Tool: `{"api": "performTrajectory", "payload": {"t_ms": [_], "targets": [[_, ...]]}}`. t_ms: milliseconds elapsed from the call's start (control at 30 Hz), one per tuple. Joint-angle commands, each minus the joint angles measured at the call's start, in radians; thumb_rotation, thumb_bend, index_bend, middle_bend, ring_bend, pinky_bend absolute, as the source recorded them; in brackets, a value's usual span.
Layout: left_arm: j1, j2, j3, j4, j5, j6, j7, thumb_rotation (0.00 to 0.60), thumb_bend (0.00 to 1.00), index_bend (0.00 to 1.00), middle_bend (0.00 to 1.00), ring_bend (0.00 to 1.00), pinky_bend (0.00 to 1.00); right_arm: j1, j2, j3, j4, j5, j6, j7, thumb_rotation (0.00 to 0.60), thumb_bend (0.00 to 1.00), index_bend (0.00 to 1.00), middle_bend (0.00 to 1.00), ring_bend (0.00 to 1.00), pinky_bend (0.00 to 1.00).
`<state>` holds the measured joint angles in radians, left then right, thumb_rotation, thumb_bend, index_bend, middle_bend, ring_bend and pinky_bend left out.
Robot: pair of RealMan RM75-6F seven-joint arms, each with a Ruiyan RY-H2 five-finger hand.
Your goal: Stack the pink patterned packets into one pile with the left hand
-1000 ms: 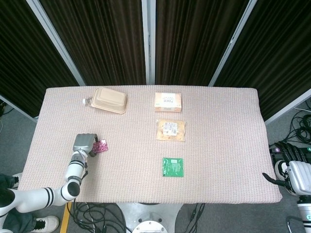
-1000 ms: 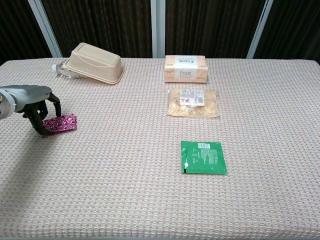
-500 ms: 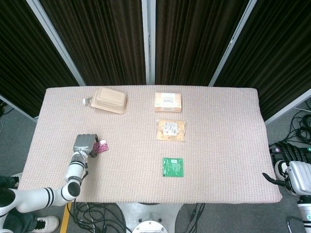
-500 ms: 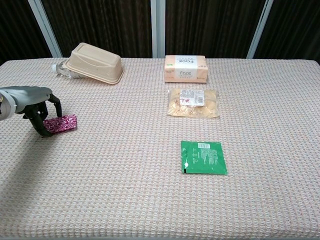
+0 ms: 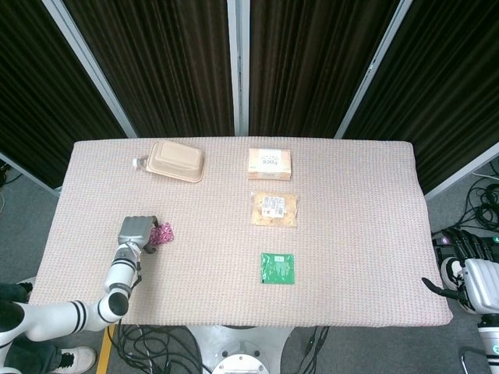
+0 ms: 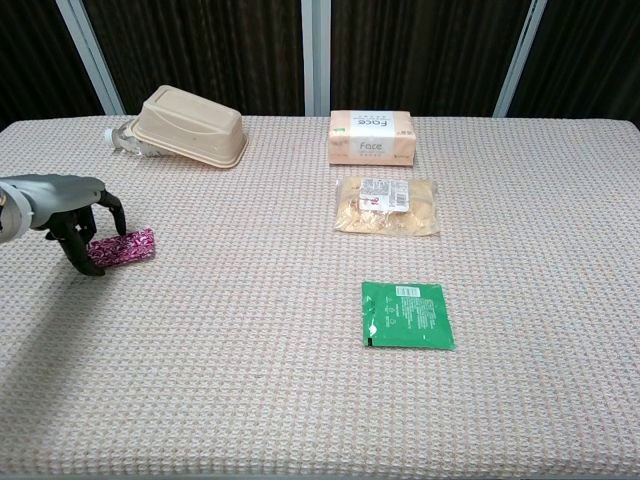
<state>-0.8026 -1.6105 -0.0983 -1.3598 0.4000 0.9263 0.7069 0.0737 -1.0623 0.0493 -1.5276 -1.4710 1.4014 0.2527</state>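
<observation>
Fingers (image 6: 88, 222) of the grey left hand (image 6: 62, 203) curl down onto the flat, glossy pink patterned packets (image 6: 123, 247) on the woven beige tablecloth (image 6: 250, 330), gripping them.

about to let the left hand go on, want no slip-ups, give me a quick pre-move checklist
1. Left hand at the pink patterned packets: ok, fingers curl over their left end.
2. Firm hold on the packets: cannot tell, contact is hidden.
3. Packets in one pile: cannot tell, they read as a single pink shape.
4. Space around the pile: ok, the beige container sits well behind it.
5. Right hand out of the way: ok, off the table's right edge.
</observation>
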Motion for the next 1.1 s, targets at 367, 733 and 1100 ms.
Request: {"api": "performTrajectory", "payload": {"t_ms": [367, 733, 1100], "targets": [[0.025, 0.070, -0.028, -0.084, 0.054, 0.034, -0.071, 0.600, 0.23, 0.37, 0.88, 0.84, 0.98, -0.002, 0.002, 0.003, 0.002, 0.003, 0.003, 0.004, 0.461, 0.06, 0.11, 0.08, 0.00, 0.00], [0.177, 0.172, -0.056, -0.087, 0.282, 0.243, -0.316, 0.600, 0.23, 0.37, 0.69, 0.61, 0.80, -0.016, 0.007, 0.008, 0.007, 0.006, 0.029, 0.018, 0.463, 0.06, 0.11, 0.08, 0.00, 0.00], [0.405, 0.251, 0.098, -0.012, 0.754, 0.546, -0.571, 0.600, 0.23, 0.37, 0.43, 0.31, 0.44, -0.024, -0.006, -0.001, 0.014, -0.027, 0.054, 0.047, 0.467, 0.06, 0.12, 0.08, 0.00, 0.00]]}}
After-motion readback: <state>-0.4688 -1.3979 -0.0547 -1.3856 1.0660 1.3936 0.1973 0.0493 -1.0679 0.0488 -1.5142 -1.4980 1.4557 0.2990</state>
